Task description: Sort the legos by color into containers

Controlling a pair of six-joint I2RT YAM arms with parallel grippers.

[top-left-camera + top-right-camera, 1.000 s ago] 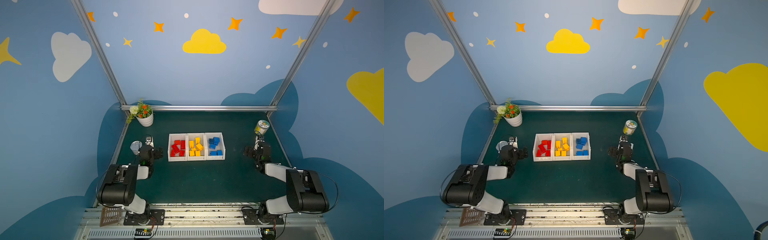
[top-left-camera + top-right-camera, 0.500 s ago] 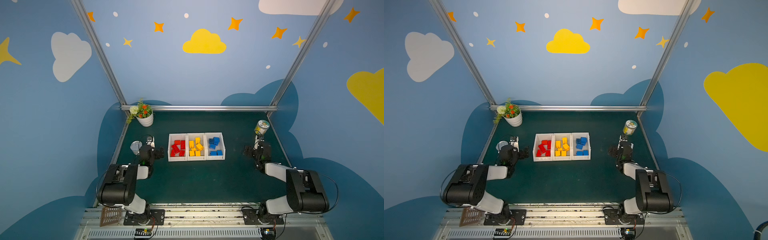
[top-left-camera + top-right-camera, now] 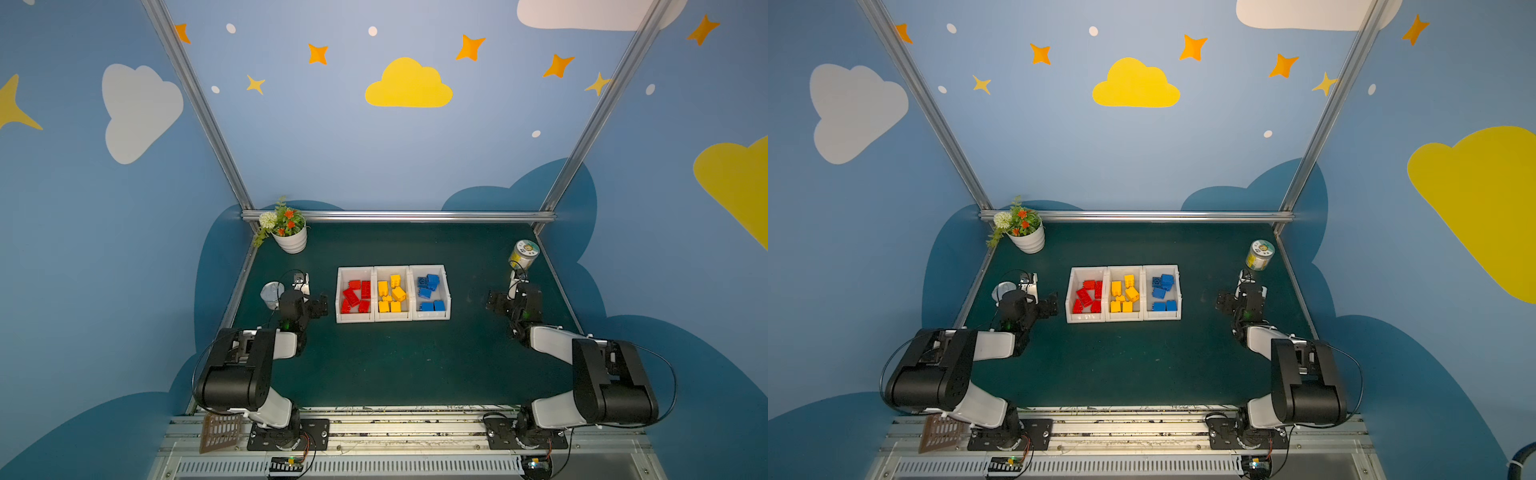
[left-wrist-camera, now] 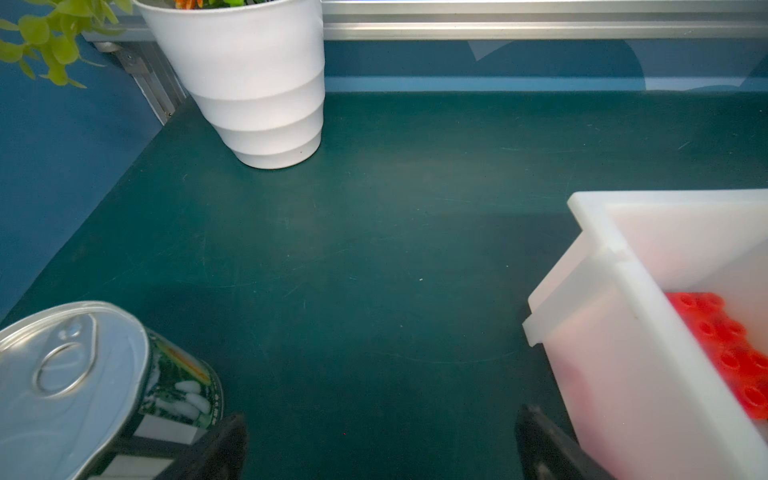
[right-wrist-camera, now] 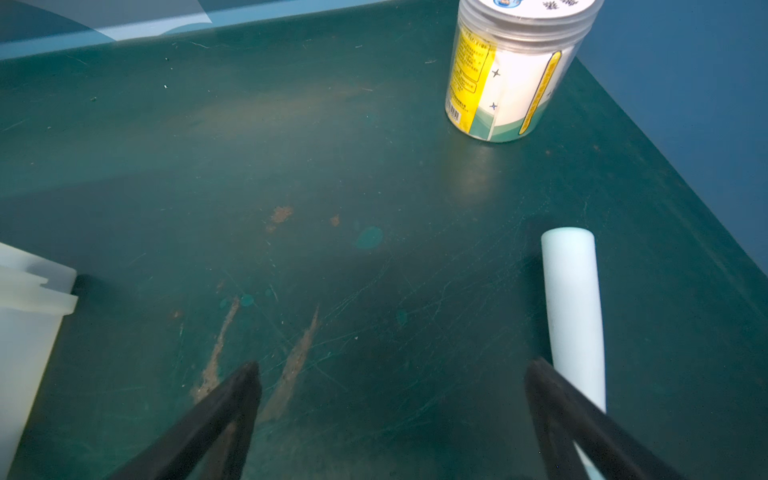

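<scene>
a: what is the desk (image 3: pixel 395 365) like?
b: a flat dark green mat, scuffed and scratched, with brown scrape marks in front of the right pincer (image 5: pixel 392 374).
a: and the containers?
b: three white, boxy plastic bins stand side by side at mid-desk, walls touching. the left bin (image 3: pixel 355 318) holds the red bricks (image 3: pixel 355 296), the middle bin (image 3: pixel 392 317) the yellow bricks (image 3: pixel 390 294), the right bin (image 3: pixel 431 316) the blue bricks (image 3: pixel 430 291). all are glossy studded blocks lying jumbled.
a: the pincers?
b: both stand wide and hold nothing. the left pincer (image 4: pixel 380 440) sits low between a shiny ring-pull tin can (image 4: pixel 75 374) and the left bin's milky wall; the right pincer is near a clear, round lidded jar (image 5: pixel 511 70) with a yellow label. a ribbed white flower pot (image 4: pixel 257 83) stands upright in the far left corner.
</scene>
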